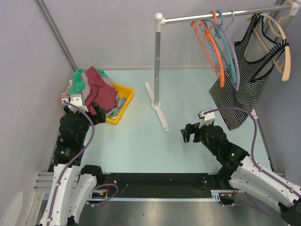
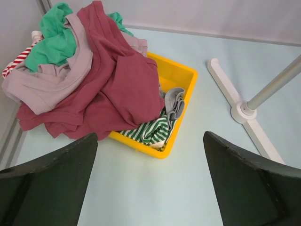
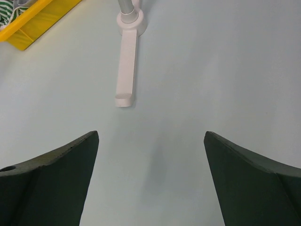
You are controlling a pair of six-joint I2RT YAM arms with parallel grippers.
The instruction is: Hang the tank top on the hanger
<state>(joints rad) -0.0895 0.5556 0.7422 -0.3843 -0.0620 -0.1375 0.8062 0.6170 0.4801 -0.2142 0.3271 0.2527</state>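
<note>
Left wrist view: my left gripper [image 2: 150, 141] has its fingers spread wide and empty, just short of the yellow bin [image 2: 187, 71]. The tank top [image 2: 124, 82] lies on top of the heap, spilling over the bin's rim and bunched against a green garment [image 2: 54, 42] and a greyish-lilac one [image 2: 44, 87]. I'd pinch only a maroon edge or strap, so the neighbours don't lift with it. My right gripper [image 3: 150, 136], likewise spread and empty, hangs over bare table near the rack foot [image 3: 127, 61]. The hanger [image 1: 209, 44] hangs on the rail, crowded by a teal hanger [image 1: 225, 44].
</note>
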